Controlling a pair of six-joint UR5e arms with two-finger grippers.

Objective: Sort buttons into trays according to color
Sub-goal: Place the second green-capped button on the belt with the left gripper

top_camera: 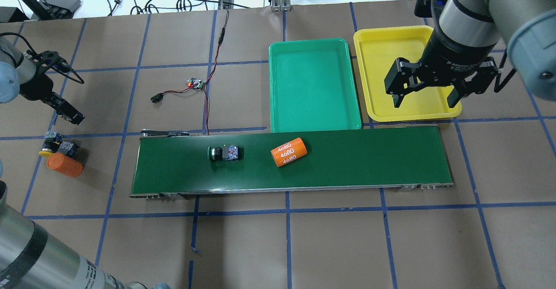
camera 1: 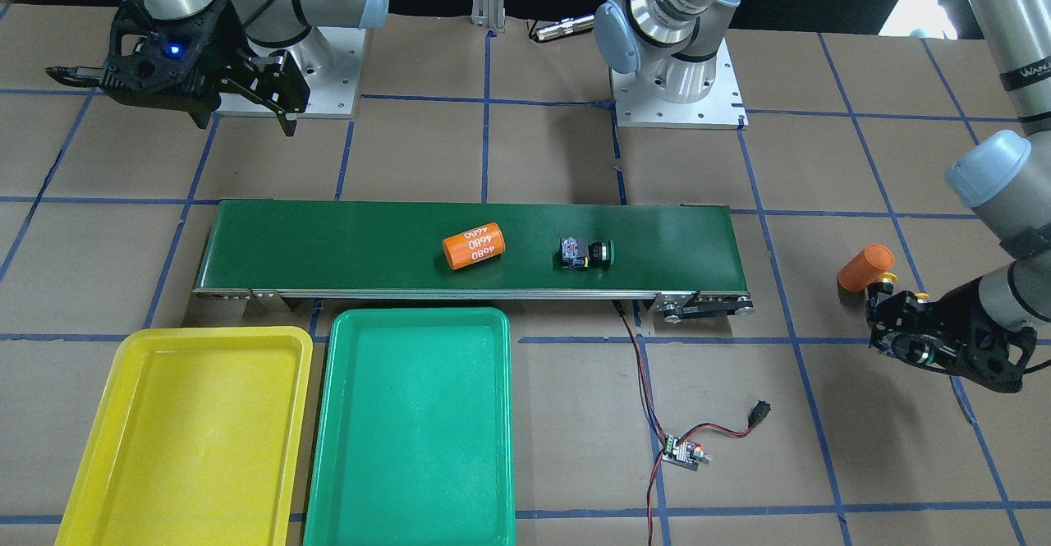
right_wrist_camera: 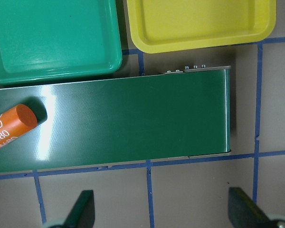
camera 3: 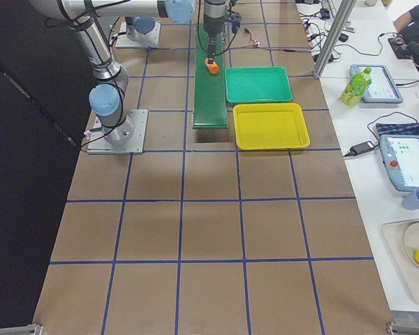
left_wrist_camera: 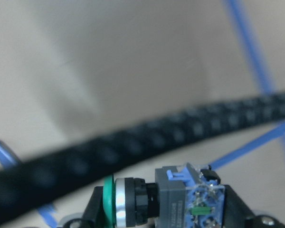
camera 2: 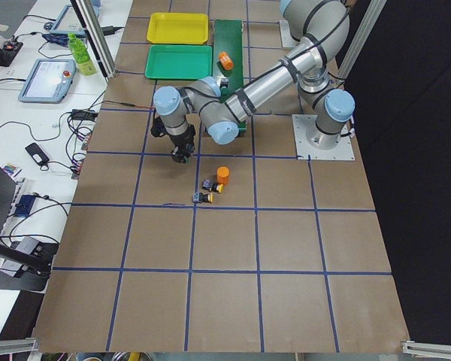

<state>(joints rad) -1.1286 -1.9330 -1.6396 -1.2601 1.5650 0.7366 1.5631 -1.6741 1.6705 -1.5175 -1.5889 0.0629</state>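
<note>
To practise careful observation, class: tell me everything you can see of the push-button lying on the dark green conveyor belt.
The push-button is small and looks plastic: a round green cap, a black-grey body and a bluish contact block at the other end. It lies on its side along the conveyor belt, cap towards the belt's end on the robot's left. Only the belt touches it; the orange cylinder lies apart.

You'll see one orange cylinder (top_camera: 289, 151) (marked 4680) lying on your conveyor belt (top_camera: 369, 163), a second orange cylinder (top_camera: 65, 165) off its end.
</note>
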